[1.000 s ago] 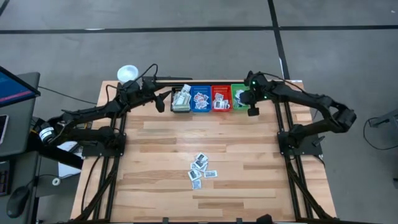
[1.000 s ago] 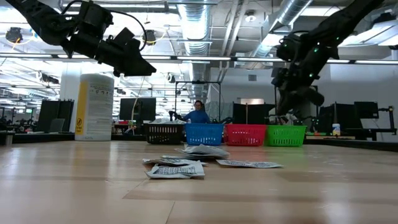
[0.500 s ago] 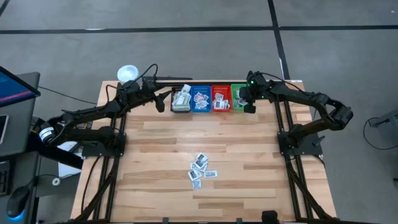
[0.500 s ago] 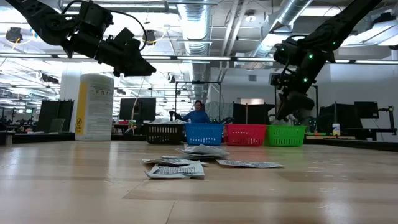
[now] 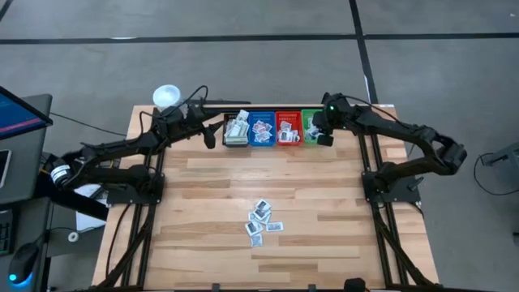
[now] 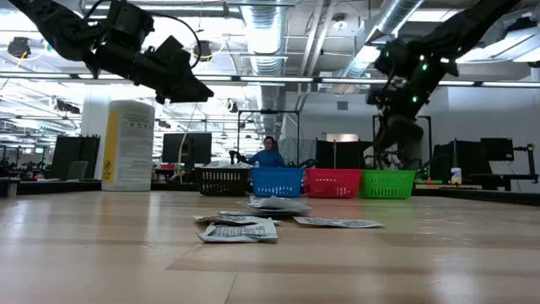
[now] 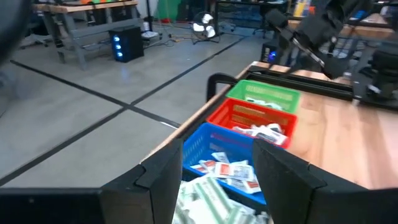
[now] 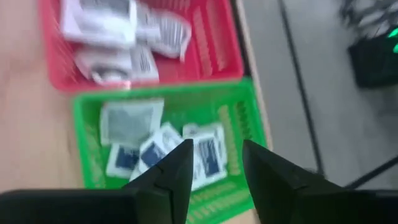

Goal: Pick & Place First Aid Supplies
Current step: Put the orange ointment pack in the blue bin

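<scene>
Several first aid packets (image 5: 261, 221) lie flat in a loose pile on the wooden table, near its middle (image 6: 253, 221). More packets lie inside the black (image 5: 236, 130), blue (image 5: 261, 128), red (image 5: 287, 128) and green (image 5: 310, 123) bins, which stand in a row at the far edge. My right gripper (image 5: 323, 138) hangs above the green bin (image 8: 161, 106), slanting down and open (image 8: 217, 149), with nothing between its fingers. My left gripper (image 5: 216, 132) hovers left of the black bin, open (image 7: 217, 155) and holding nothing.
A white tub with a yellow label (image 6: 128, 143) stands at the table's far left corner (image 5: 166, 96). Bare wood surrounds the packet pile on all sides. A person (image 6: 268, 155) shows in the room behind the bins.
My right gripper has rolled at the wrist above the green bin and edged slightly toward the far edge. My left arm has kept still, and the pile on the table lies as before.
</scene>
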